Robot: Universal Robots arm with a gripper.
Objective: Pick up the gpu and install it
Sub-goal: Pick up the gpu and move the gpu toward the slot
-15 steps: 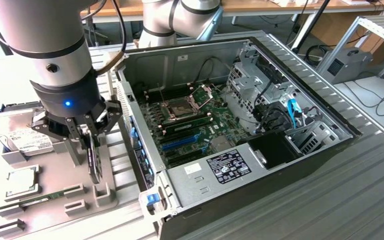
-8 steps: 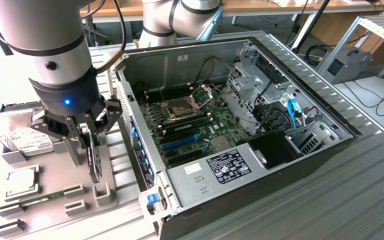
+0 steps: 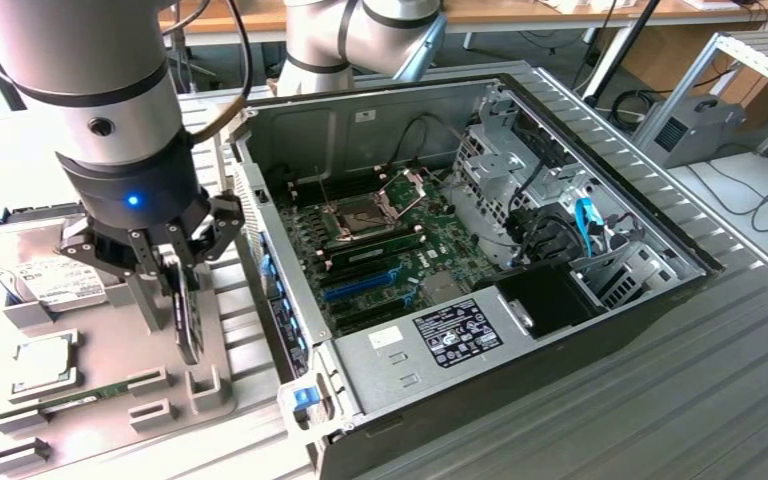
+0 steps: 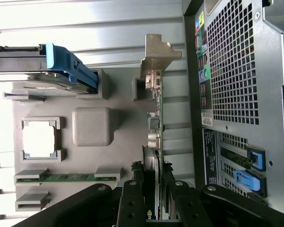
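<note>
Ext. view, L to R: the hard drive (image 3: 40,268) lies at the far edge of the grey parts tray (image 3: 107,440), partly behind the arm. The CPU (image 3: 43,362) and RAM stick (image 3: 88,396) sit in their own holders nearer the camera.

The gripper (image 3: 177,320) is over the tray's right side. Its jaws are closed onto the gpu (image 3: 188,346), one finger on each face. The card hangs on edge above its tray slot. The lower edge is clear of the slot, and shows below the fingers.

Just right of the tray is the open PC case (image 3: 624,300), with the motherboard (image 3: 377,240) exposed and the PSU (image 3: 454,335) at the near end.

Wrist view: gpu (image 4: 159,113) is seen edge-on, its metal bracket (image 4: 157,52) at the far end. The case's rear grille (image 4: 236,85) is close alongside, w/ a narrow gap.
</note>
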